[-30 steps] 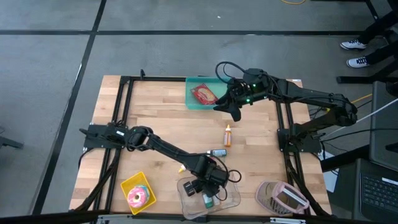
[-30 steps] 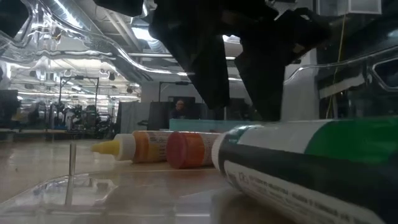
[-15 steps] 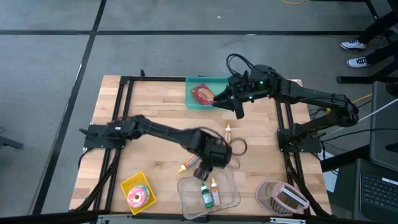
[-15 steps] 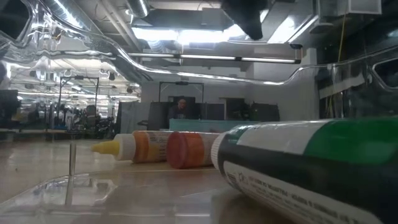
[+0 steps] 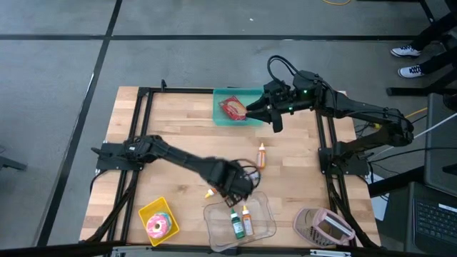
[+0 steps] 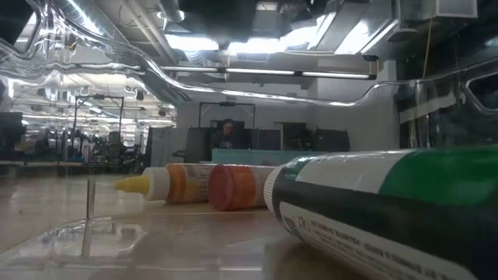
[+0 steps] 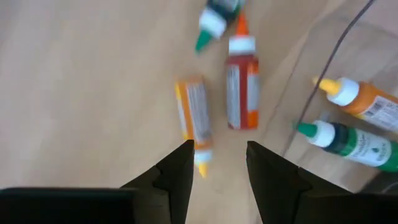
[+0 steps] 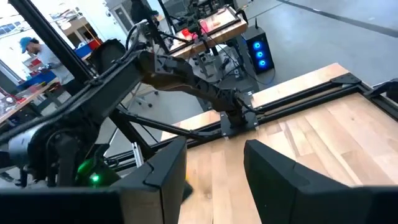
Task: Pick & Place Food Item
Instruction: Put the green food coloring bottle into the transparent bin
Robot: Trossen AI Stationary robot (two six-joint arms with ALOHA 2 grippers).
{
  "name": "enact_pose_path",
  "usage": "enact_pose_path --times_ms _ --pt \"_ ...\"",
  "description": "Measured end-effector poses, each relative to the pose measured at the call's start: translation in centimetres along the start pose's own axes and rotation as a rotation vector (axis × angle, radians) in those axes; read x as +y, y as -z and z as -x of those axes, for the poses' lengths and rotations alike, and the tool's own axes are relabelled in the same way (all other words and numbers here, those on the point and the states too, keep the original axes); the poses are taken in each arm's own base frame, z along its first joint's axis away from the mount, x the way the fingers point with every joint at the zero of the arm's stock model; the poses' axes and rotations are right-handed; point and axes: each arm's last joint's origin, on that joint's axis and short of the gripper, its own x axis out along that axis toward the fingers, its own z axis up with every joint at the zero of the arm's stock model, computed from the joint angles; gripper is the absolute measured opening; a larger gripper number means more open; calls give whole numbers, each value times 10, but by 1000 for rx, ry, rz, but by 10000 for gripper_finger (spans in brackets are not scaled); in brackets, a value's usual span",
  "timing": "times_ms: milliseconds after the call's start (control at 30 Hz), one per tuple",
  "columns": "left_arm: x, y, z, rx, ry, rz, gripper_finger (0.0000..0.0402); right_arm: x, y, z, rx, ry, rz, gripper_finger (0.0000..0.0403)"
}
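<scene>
Food items: small squeeze bottles – a green bottle [image 5: 234, 225] and an orange-labelled bottle [image 5: 246, 221] lying side by side inside the clear tray [image 5: 265, 228] at the near edge of the wooden table [image 5: 178, 121].
Loose bottles: a yellow-capped bottle [image 7: 193, 123] and a red bottle [image 7: 241, 90] lying flat on the wood just beside the tray's edge, a dark green bottle [image 7: 214, 17] past them; another orange bottle [image 5: 261, 155] farther up the table, well apart.
Low view: green bottle [image 6: 389, 206] on its side, close and large; a yellow-tipped bottle [image 6: 167, 183] and a red bottle [image 6: 227, 187] lying behind it.
Left gripper [image 7: 216, 168]: pointing straight down above the loose bottles, just beside the tray – fingers partly apart, nothing between them, touching nothing.
Right gripper [image 8: 208, 165]: raised near the teal bin [image 5: 251, 118] at the far edge, pointing roughly level, fingers apart and empty.
Teal bin contents: a reddish food item [image 5: 233, 108].
Other: yellow dish [image 5: 146, 212] with a pink doughnut [image 5: 158, 226]; a pink scale-like device [image 5: 325, 227] at the near right corner.
</scene>
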Motion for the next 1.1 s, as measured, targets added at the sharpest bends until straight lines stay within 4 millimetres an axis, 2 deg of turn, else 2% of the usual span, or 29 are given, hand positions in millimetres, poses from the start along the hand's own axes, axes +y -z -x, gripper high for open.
enact_pose_path --times_ms 167,333,667,867,1100 --pt "-16 25 -20 71 2 240 143 1 0 0 9 -21 5 160" --pt "-24 36 -40 74 12 329 167 1 1 0 19 -47 5 160" --pt "-15 38 -64 135 -60 321 215 2 1 0 33 -70 -15 160" --pt "-7 39 -85 182 -100 282 214 2 1 0 33 -70 -16 160" --pt "-3 35 -106 190 -60 227 208 2 1 0 33 -69 -19 160"
